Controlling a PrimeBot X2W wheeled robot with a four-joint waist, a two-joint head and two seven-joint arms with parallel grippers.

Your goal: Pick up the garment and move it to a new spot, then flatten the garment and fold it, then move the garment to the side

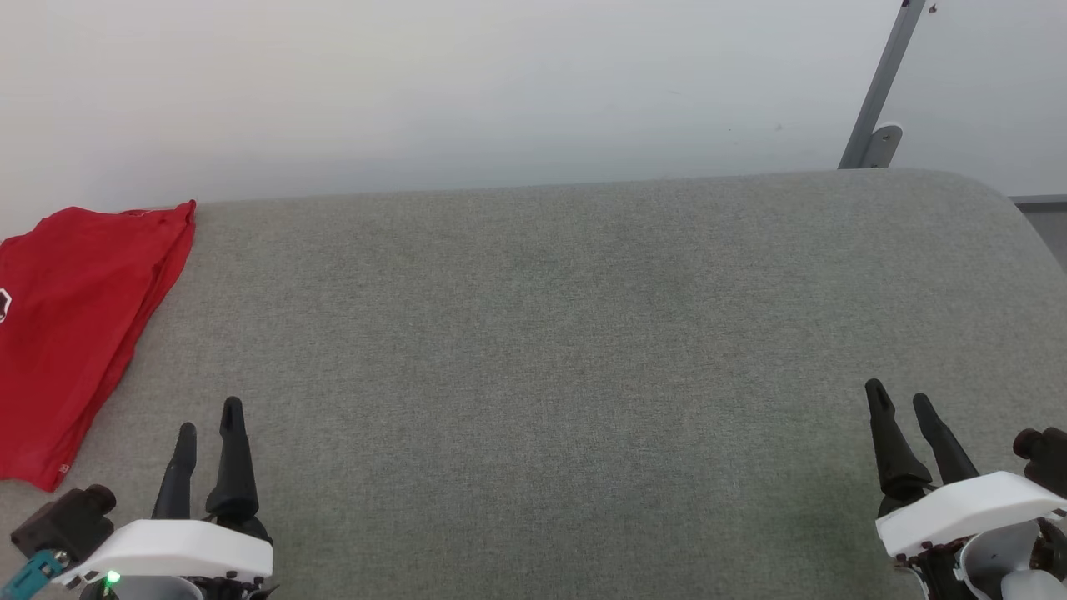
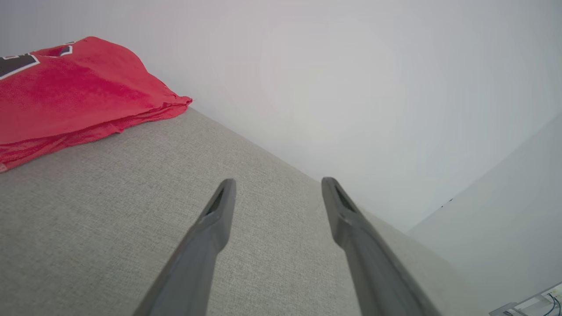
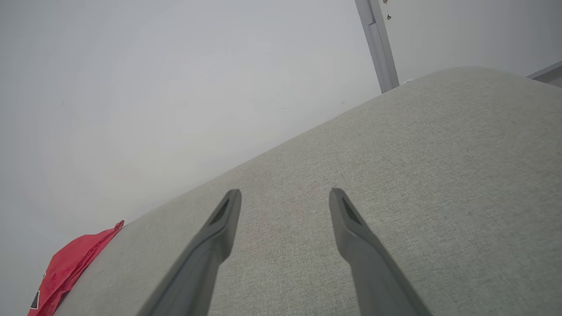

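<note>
Work surface: a desk [image 1: 533,333] covered in grey woven fabric, with a rounded far right corner. A plain pale wall [image 1: 417,83] stands behind its far edge. A grey metal post [image 1: 879,92] rises against the wall at the far right.

Garment [image 1: 75,333]: red, lying on the far left part of the desk, with its far corner at the desk's far edge. It runs out of the head view on the left. It lies in flat layers, and stacked edges show along its right side. Part of a black, white-outlined marking shows at the left margin of the head view. In the left wrist view the garment [image 2: 66,96] shows the same black marking at its upper left and layered hems along its near edge. In the right wrist view the garment [image 3: 70,267] shows as a red edge at the desk's far left.

Left claw [image 1: 208,417]: at the near left, just to the right of the garment's near corner and apart from it. In its own wrist view the left claw [image 2: 279,182] has its fingers spread wide with bare desk between them. Nothing is held.

Right claw [image 1: 898,392]: at the near right, well apart from the garment. In its wrist view the right claw [image 3: 285,192] has its fingers spread wide over bare desk fabric. Nothing is held.
</note>
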